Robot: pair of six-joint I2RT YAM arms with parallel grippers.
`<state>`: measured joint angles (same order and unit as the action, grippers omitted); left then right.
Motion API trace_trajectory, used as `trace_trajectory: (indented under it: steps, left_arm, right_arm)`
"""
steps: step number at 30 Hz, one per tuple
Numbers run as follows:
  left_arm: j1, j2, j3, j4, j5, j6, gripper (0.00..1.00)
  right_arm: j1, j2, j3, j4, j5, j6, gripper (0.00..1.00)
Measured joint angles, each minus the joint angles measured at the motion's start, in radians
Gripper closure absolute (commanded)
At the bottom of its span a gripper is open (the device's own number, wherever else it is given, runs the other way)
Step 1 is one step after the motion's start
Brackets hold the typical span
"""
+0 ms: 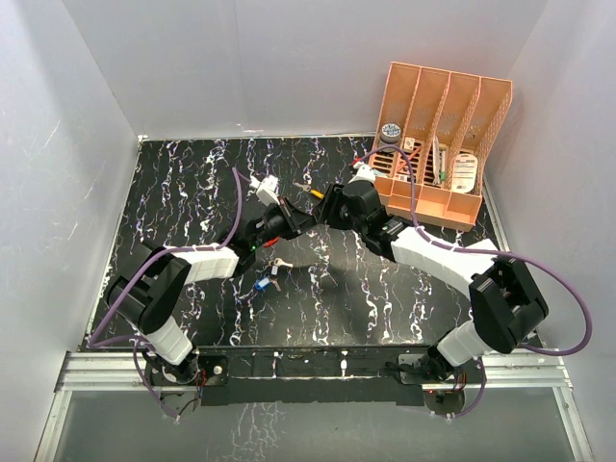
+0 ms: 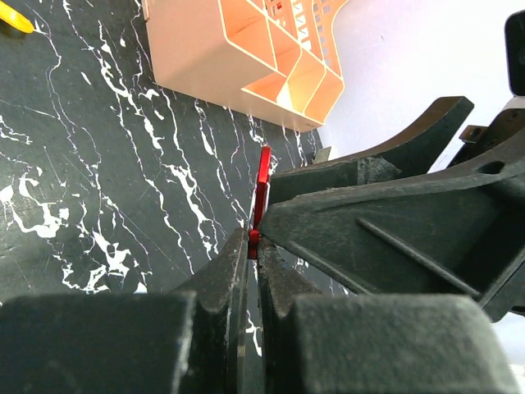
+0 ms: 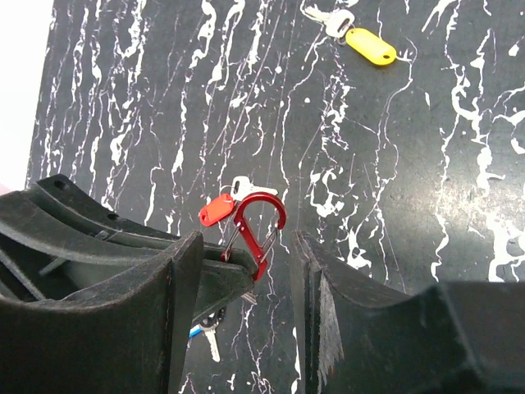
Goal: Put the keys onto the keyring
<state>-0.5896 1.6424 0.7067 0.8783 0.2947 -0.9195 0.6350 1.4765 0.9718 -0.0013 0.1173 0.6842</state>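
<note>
Black, white-veined table (image 1: 173, 192) boxed in by pale walls (image 1: 77, 96). Left of the keyring (image 3: 262, 226) and nearer the arm bases, blue key (image 1: 262, 285) and red key (image 3: 217, 209) flat on the marble. Left gripper (image 2: 252, 238) pinched shut on the keyring, holding it off the surface. Right gripper (image 3: 246, 254) straddling the keyring, fingers apart; contact unclear. Just behind the keyring, yellow key (image 3: 371, 47). Well right of the keyring, orange organizer (image 1: 443, 144).

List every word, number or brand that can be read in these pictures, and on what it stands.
None can be read in any view.
The items in the peach organizer bear dark marks, too small and blurred to read.
The yellow key tag and the red key tag show no writing.
</note>
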Motion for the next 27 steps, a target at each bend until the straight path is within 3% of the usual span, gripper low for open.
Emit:
trace_trajectory:
  steps: [16, 23, 27]
  left_arm:
    - [-0.023, 0.000, 0.021, -0.050, -0.022, 0.053, 1.00]
    - [-0.029, 0.000, 0.023, -0.060, -0.027, 0.063, 1.00]
    - [-0.029, 0.000, 0.032, -0.070, -0.030, 0.067, 1.00]
  right_arm:
    - [0.000, 0.010, 0.003, -0.030, 0.009, 0.026, 0.68]
    - [0.000, 0.010, 0.006, -0.045, 0.016, 0.034, 0.95]
    - [0.000, 0.010, 0.007, -0.053, 0.025, 0.032, 0.98]
